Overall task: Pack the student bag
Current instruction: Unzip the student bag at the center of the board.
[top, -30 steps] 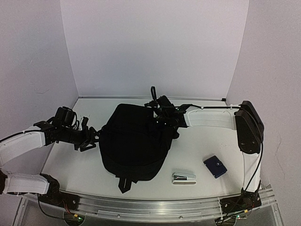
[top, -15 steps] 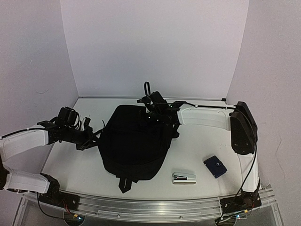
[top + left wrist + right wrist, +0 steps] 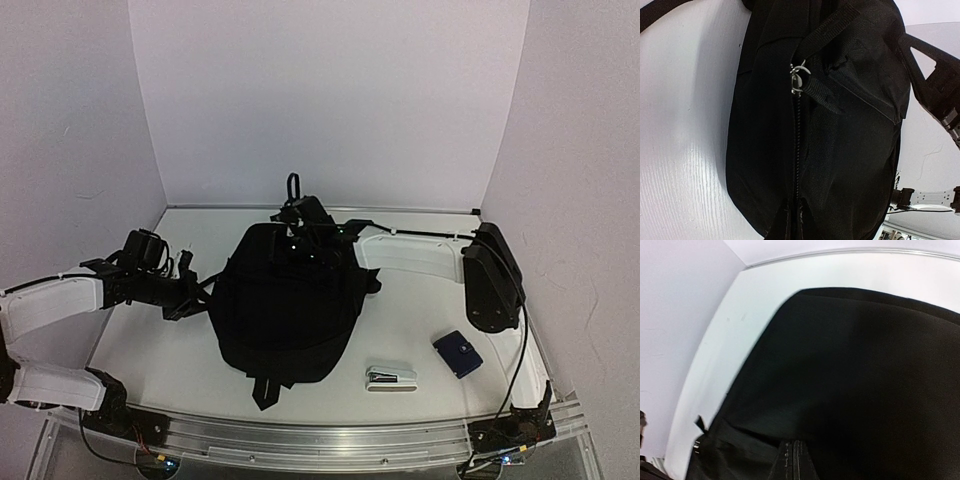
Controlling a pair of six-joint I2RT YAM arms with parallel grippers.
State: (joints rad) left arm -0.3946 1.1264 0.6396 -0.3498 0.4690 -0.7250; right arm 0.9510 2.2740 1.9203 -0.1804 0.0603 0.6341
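Zipper work comes first: the student bag lies closed between my two grippers, so nothing can go in yet. My left gripper is clenched on the bag's side seam. The zipper runs straight ahead of its fingertips to the metal pull. My right gripper is clamped tight too, with the bag's top directly beneath it; whether it pinches fabric I cannot tell. I judge it best to anchor with the left and draw the pull away slowly, so the soft cloth doesn't bunch.
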